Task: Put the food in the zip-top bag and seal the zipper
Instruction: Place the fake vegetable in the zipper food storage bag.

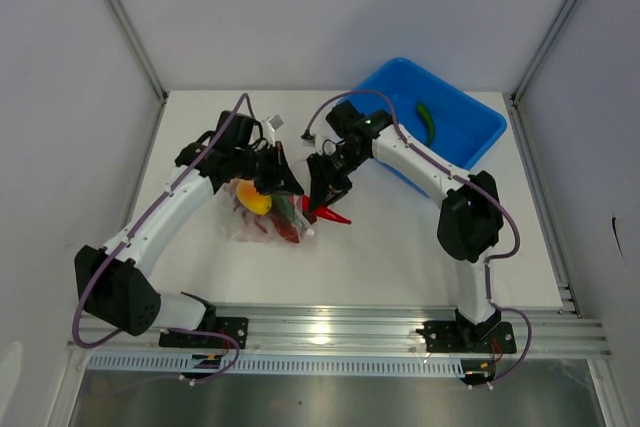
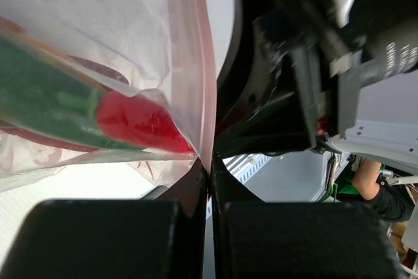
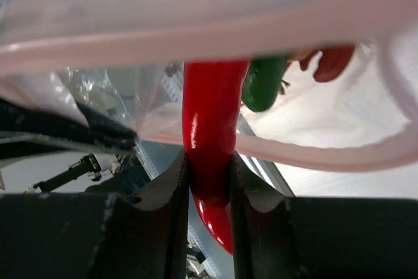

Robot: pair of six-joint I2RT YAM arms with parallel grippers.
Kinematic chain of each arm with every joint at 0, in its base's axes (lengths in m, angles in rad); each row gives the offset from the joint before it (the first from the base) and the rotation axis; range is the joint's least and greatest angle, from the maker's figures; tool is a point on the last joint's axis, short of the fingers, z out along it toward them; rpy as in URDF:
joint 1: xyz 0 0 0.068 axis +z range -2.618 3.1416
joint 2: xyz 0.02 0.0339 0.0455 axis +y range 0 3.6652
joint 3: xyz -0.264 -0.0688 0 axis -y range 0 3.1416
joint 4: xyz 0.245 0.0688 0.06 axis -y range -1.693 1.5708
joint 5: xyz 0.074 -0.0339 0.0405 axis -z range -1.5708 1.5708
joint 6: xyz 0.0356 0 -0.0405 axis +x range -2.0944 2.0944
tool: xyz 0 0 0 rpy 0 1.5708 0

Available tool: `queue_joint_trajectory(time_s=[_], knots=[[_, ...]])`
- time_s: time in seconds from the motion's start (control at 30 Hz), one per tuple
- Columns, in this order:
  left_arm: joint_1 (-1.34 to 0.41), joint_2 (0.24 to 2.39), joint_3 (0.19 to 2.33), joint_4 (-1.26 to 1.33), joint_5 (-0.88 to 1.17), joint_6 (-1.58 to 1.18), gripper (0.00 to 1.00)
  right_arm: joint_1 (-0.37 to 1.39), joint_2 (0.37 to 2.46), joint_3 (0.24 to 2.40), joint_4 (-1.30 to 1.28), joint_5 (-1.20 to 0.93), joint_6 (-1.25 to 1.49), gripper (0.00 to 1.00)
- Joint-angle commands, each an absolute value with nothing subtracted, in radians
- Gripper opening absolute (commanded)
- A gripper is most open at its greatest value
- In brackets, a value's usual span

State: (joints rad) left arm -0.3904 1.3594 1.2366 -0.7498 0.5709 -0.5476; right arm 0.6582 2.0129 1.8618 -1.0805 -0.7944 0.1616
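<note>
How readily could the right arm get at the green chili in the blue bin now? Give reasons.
Probably not yet: the right hand is shut on a red chili at the bag mouth. Otherwise the green chili lies uncovered in the blue bin nearby.

A white table (image 1: 400, 257) fills the middle. Pale grey walls (image 1: 330, 7) stand at 9, 12 and 3 o'clock. Two silver posts (image 1: 120, 17) lean up at 11 and 1 o'clock. A shiny metal rail (image 1: 340, 332) runs along 6 o'clock.
</note>
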Motion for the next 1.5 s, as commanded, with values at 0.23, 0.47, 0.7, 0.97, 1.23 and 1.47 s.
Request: queue_joint_trajectory(time_s=[0.23, 0.47, 0.7, 0.97, 1.23, 1.47], knots=[[-0.416, 1.345, 1.325, -0.724, 0.606, -0.603, 0.01, 0.673, 2.092, 2.019, -1.020, -0.785, 0.190, 0.09], [-0.416, 1.333, 1.319, -0.729, 0.595, -0.597, 0.00, 0.670, 2.117, 2.065, -0.970, -0.677, 0.207, 0.67], [-0.416, 1.319, 1.292, -0.730, 0.586, -0.586, 0.00, 0.647, 2.083, 2.095, -0.966, -0.666, 0.222, 0.99], [-0.414, 1.338, 1.296, -0.733, 0.580, -0.569, 0.01, 0.566, 1.866, 2.011, -0.922, -0.615, 0.267, 0.99], [-0.414, 1.371, 1.310, -0.713, 0.601, -0.572, 0.00, 0.301, 1.721, 1.861, -0.735, -0.446, 0.438, 0.99], [-0.414, 1.393, 1.316, -0.701, 0.618, -0.581, 0.00, 0.121, 1.838, 1.845, -0.664, -0.310, 0.479, 0.99]])
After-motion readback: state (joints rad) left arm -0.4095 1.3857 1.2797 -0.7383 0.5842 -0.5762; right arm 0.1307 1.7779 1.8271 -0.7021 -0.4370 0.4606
